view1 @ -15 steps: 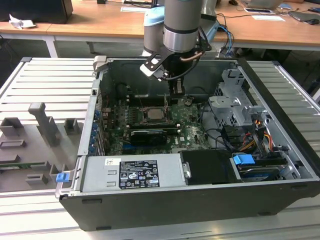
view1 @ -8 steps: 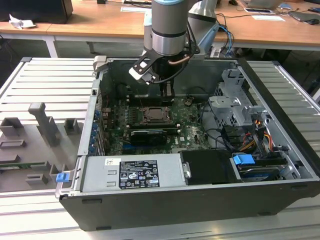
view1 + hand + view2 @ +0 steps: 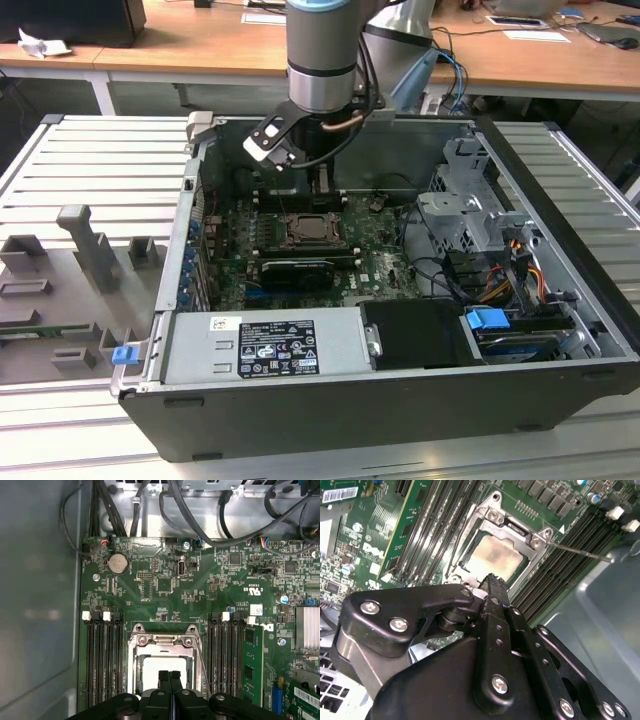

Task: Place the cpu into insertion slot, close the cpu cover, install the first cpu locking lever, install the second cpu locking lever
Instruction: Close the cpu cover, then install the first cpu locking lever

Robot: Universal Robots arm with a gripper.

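Second wrist view: clenched, empty claw [image 3: 493, 579] near the cpu [image 3: 495, 555], cpu cover [image 3: 470, 537] down. Exterior view adds the whole computer case [image 3: 300, 425].

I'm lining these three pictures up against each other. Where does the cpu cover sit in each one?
Exterior view: the cpu cover lies mid-board inside the open case, below the gripper.
Second wrist view: the cpu cover is just beyond the gripper, framing the pale chip.
First wrist view: the cpu cover sits between the memory slots, just past the gripper.
Shared landmark: the gripper.
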